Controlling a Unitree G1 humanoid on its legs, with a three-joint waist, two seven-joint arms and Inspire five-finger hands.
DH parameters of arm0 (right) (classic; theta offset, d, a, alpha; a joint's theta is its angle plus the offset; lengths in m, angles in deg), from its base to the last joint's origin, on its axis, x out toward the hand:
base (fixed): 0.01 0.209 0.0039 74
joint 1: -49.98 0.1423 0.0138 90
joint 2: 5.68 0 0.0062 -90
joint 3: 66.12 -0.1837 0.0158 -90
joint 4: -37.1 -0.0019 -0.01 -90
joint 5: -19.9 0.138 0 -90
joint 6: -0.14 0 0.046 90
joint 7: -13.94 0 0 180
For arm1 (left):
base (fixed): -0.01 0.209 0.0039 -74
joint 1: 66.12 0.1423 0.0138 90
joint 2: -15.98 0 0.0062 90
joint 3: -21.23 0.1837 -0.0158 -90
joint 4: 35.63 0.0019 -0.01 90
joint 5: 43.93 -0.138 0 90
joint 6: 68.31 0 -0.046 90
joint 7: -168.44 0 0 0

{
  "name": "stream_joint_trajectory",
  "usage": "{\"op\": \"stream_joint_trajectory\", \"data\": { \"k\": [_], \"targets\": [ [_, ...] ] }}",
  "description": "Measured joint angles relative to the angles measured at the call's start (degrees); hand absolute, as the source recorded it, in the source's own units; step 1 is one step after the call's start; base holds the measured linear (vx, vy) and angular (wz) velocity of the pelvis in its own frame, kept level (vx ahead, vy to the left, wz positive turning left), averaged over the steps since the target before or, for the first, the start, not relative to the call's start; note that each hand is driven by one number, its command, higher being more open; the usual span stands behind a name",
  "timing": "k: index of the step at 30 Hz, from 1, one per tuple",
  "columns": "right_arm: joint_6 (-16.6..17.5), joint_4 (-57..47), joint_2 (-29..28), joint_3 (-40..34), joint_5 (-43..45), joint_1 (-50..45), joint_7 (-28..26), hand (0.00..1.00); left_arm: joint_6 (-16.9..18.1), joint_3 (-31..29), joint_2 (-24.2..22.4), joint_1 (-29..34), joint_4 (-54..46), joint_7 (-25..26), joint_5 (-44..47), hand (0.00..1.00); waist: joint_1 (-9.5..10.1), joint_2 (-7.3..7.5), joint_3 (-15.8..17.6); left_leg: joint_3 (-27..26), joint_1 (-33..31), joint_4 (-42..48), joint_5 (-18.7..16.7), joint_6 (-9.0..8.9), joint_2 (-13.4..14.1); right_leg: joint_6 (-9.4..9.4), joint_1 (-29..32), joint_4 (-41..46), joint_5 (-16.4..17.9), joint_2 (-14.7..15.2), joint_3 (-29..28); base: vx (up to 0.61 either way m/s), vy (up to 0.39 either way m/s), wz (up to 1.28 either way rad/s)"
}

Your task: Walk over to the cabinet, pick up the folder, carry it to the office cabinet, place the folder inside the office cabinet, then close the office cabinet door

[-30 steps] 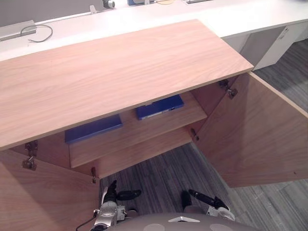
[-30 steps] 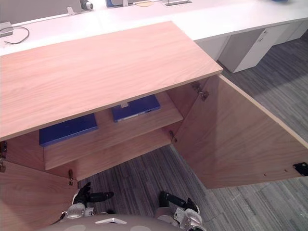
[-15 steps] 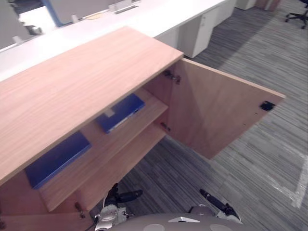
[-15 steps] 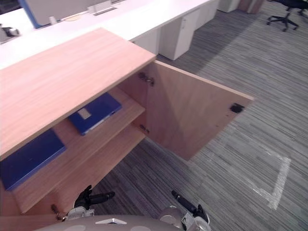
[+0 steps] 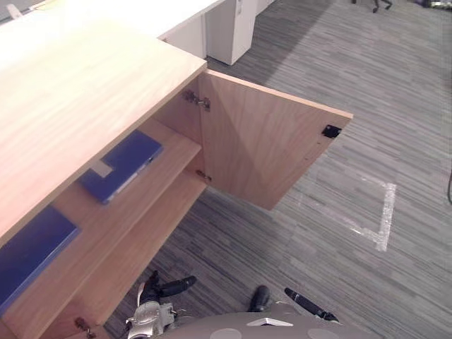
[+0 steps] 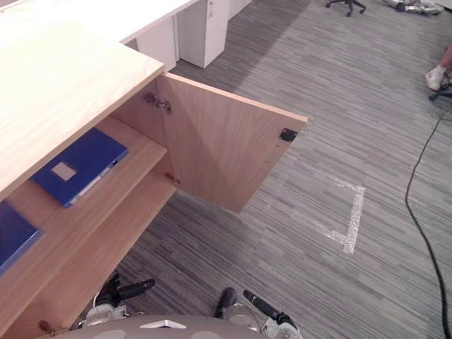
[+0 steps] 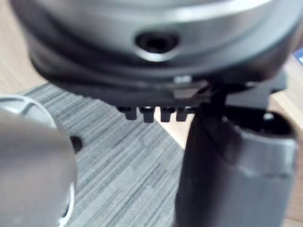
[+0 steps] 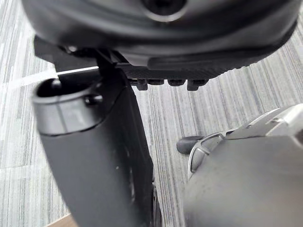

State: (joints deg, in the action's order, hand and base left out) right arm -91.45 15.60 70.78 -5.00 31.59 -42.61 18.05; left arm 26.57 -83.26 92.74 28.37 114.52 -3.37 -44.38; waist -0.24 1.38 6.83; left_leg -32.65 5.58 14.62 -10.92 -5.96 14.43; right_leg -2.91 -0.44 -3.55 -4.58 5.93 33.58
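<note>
Swinging right since 1 second ago, my camera pushes the cabinet leftward; its contents have not shifted; nearest, left hand and right hand hang low, fingers straight, empty; a second folder and the labelled folder lie flat on the shelf; beyond, the door stands wide, so closing it seems next.

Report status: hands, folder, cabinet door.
Left hand and right hand open, empty, low. Folder on shelf, second folder beside it. Door open.
</note>
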Motion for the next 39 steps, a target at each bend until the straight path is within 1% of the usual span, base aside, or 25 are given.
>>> {"op": "stream_joint_trajectory", "data": {
  "k": [2,3,4,5,6,7,8,10,12,16,19,22,23,24,25,26,27,28,30,33,34,35,36,37,39],
  "targets": [
    [0.4,0.6,0.0,-0.9,0.2,-0.1,0.1,1.00,0.0,-0.1,-0.1,0.0,0.0,0.0,0.4,1.00,0.00,-0.04,0.0,0.3,-0.1,2.4,0.4,-0.71,0.1,0.07,-1.1,-0.8,-0.1,0.2,-0.6,0.04,0.096,-0.13],
    [0.6,0.6,0.0,-1.1,0.6,-0.3,0.2,1.00,0.0,0.0,-0.1,0.0,0.1,-0.1,0.3,1.00,0.08,0.20,0.2,1.1,-0.8,4.8,0.5,-0.88,0.1,0.08,-1.9,-0.8,-0.1,1.1,-1.1,0.04,0.156,-0.10],
    [1.0,0.5,0.1,-1.3,1.3,-0.3,0.2,1.00,0.1,0.2,-0.7,0.1,0.1,-0.2,0.2,1.00,0.13,0.07,0.0,2.8,-0.2,1.8,-1.3,-1.07,-0.9,0.05,-2.3,-0.8,-0.1,1.8,-1.4,0.04,0.178,-0.08],
    [1.2,0.5,0.4,-1.6,2.9,-0.3,0.2,1.00,0.2,0.3,-1.0,0.2,0.1,-0.3,0.2,1.00,0.07,-0.47,-0.3,3.6,0.1,-1.5,-1.4,-0.87,-1.6,-0.16,-2.3,-0.8,-0.3,2.0,-1.4,0.01,0.218,-0.07],
    [1.4,0.4,1.3,-2.3,5.9,0.2,0.1,1.00,0.2,0.4,-1.8,0.3,0.1,-0.6,0.2,1.00,0.08,-1.77,-0.2,4.6,0.6,-8.4,0.9,-0.31,-2.4,-0.76,-2.4,-0.8,-0.6,1.9,-1.6,-0.01,0.251,-0.17],
    [1.8,0.2,1.1,-2.6,8.4,1.2,0.1,1.00,0.1,0.0,-1.9,0.3,-0.1,-0.7,0.5,1.00,0.27,-2.13,-0.2,4.7,1.7,-9.6,2.1,-1.75,-3.7,-1.87,-2.3,-0.9,-1.3,2.3,-2.4,-0.01,0.245,-0.14],
    [2.1,-0.2,0.8,-2.4,10.2,1.5,-0.2,1.00,0.1,0.1,-1.5,0.4,-0.2,-0.7,0.3,1.00,0.15,-1.76,-0.1,4.6,1.6,-9.5,2.2,-1.59,-4.2,-2.17,-2.4,-0.9,-1.4,2.8,-2.4,0.00,0.227,-0.09],
    [2.6,-2.6,-0.7,-2.4,15.4,1.5,-1.0,1.00,0.1,0.2,0.3,0.6,-0.6,-0.8,0.3,1.00,0.14,0.03,0.0,4.4,1.6,-9.5,1.9,-1.11,-5.7,-2.58,-2.3,-0.9,-1.7,4.3,-2.6,0.00,0.204,0.02],
    [2.9,-5.1,-0.8,-2.9,20.4,1.4,-1.2,1.00,0.1,0.0,1.2,1.1,-0.6,-0.8,0.3,1.00,0.13,0.43,-0.2,4.2,1.8,-9.5,1.8,-0.95,-6.3,-2.88,-2.2,-0.9,-1.9,4.9,-2.6,0.01,0.113,-0.05],
    [4.8,-15.5,0.9,-5.4,27.1,1.3,-1.2,1.00,0.0,-0.7,1.6,2.9,-0.6,-0.9,0.2,1.00,-0.29,-0.57,-0.2,4.1,1.9,-8.9,1.6,-0.56,-7.0,-3.14,-2.2,-0.9,-2.1,5.6,-2.7,0.03,0.051,-0.08],
    [5.5,-23.0,6.9,-6.5,26.2,2.1,0.2,1.00,0.0,-0.9,0.9,4.5,-0.6,-1.1,0.2,1.00,-0.79,-1.66,-0.9,4.3,1.9,-7.9,1.6,-0.56,-7.2,-3.17,-2.7,-0.9,-2.2,6.1,-2.4,0.05,0.053,-0.02],
    [5.9,-26.1,13.6,-6.6,19.5,5.7,1.8,1.00,0.1,-0.7,1.1,5.7,-0.6,-1.3,0.2,1.00,-1.38,-1.47,-0.9,5.0,1.0,-2.9,1.6,-0.57,-7.3,-3.16,-3.8,-0.9,-2.2,7.8,-2.4,0.05,0.063,-0.03],
    [5.9,-26.7,15.3,-6.5,16.3,6.9,2.5,1.00,0.2,-0.4,1.6,5.9,-0.8,-1.5,0.2,1.00,-1.37,-0.63,-0.7,5.5,-0.9,1.1,1.0,-0.71,-7.2,-3.13,-4.3,-0.9,-2.2,8.9,-2.4,0.03,0.056,0.03],
    [5.8,-26.6,17.6,-6.2,13.3,8.4,3.1,1.00,0.4,0.6,1.8,6.5,-1.3,-1.5,0.1,1.00,-1.44,-0.50,-0.7,5.9,-1.3,-0.6,-1.2,-0.72,-7.4,-3.18,-4.6,-0.8,-2.2,9.6,-2.5,0.01,0.037,0.06],
    [5.7,-26.6,21.8,-5.3,8.2,10.2,4.1,1.00,0.7,1.9,0.8,7.4,-1.9,-1.8,0.1,1.00,-1.72,-3.30,-1.5,7.4,-1.4,-7.4,2.2,0.53,-7.0,-3.25,-4.3,-0.8,-2.3,8.4,-2.1,-0.01,0.036,-0.08],
    [5.4,-26.6,23.6,-4.7,5.7,11.0,4.4,1.00,0.8,2.4,0.4,7.7,-1.9,-1.9,0.1,1.00,-1.31,-3.72,-1.7,7.4,-0.5,-8.0,1.5,0.30,-7.0,-3.62,-4.2,-0.8,-2.2,8.2,-2.4,0.04,0.101,-0.11],
    [4.6,-26.6,25.5,-2.3,1.0,13.0,4.6,1.00,0.9,2.9,0.4,8.0,-2.0,-2.2,0.1,1.00,-1.49,-3.63,-1.6,7.4,-0.3,-8.0,1.6,0.45,-7.7,-4.13,-4.2,-0.6,-2.5,9.0,-2.1,0.06,0.113,-0.14],
    [3.7,-26.6,26.6,0.3,-5.5,14.6,4.6,1.00,1.0,3.1,0.9,8.4,-2.3,-2.3,-0.2,1.00,-1.59,-3.19,-1.6,7.4,-0.2,-7.7,1.6,0.45,-7.9,-4.11,-4.2,-0.1,-2.6,9.3,-2.0,0.07,0.116,-0.02],
    [3.0,-26.5,28.0,4.6,-13.7,16.1,4.3,1.00,1.1,3.3,1.5,8.5,-2.5,-2.3,-0.2,1.00,-1.65,-2.79,-1.9,7.7,-0.1,-7.3,1.6,0.45,-7.8,-4.10,-4.3,0.6,-2.6,9.5,-1.1,0.03,0.029,0.06],
    [3.1,-25.9,31.7,13.8,-27.4,18.7,3.3,1.00,1.2,4.6,2.3,9.1,-3.1,-2.8,-0.3,1.00,-1.39,-1.72,-1.7,8.3,-1.0,-4.3,1.6,0.40,-7.7,-3.93,-5.0,0.9,-2.7,10.1,0.0,0.04,0.008,0.09],
    [3.4,-25.9,32.3,16.5,-32.0,20.2,2.9,1.00,1.6,4.6,3.0,9.3,-3.6,-3.1,-0.3,1.00,-1.16,-0.06,-0.8,9.3,-4.5,3.2,1.2,0.34,-7.5,-3.69,-5.5,1.6,-2.9,12.2,0.3,0.04,0.047,0.15],
    [3.6,-25.6,32.7,17.6,-34.1,20.8,2.6,1.00,2.0,4.6,3.0,9.5,-4.0,-3.3,-0.4,1.00,-0.95,0.40,-0.6,9.9,-5.5,3.3,-1.0,-0.06,-8.1,-3.70,-5.8,1.9,-2.9,13.2,0.1,-0.01,0.091,0.30],
    [3.8,-24.5,35.2,19.9,-36.8,22.1,2.3,1.00,2.7,5.5,2.6,9.8,-4.7,-3.4,-1.2,1.00,-1.04,-0.89,-1.1,10.8,-5.0,-8.3,1.8,1.42,-10.1,-3.70,-5.9,2.6,-2.9,13.6,0.9,-0.02,0.098,0.29],
    [4.1,-23.1,36.7,21.7,-38.7,22.9,1.9,1.00,2.6,6.1,2.1,9.9,-5.4,-3.4,-2.4,1.00,-0.46,-1.46,-1.3,11.0,-4.0,-11.9,7.1,2.20,-10.7,-3.97,-5.9,3.0,-3.0,14.0,1.4,0.00,0.096,0.21],
    [4.2,-21.7,36.2,22.7,-40.5,24.2,1.3,1.00,2.7,6.8,2.8,10.6,-6.1,-3.2,-2.3,1.00,0.03,-1.91,-1.5,11.2,-4.0,-11.2,7.2,2.41,-10.5,-4.74,-5.0,5.2,-3.6,14.6,2.6,0.05,0.062,0.03]
  ]
}}
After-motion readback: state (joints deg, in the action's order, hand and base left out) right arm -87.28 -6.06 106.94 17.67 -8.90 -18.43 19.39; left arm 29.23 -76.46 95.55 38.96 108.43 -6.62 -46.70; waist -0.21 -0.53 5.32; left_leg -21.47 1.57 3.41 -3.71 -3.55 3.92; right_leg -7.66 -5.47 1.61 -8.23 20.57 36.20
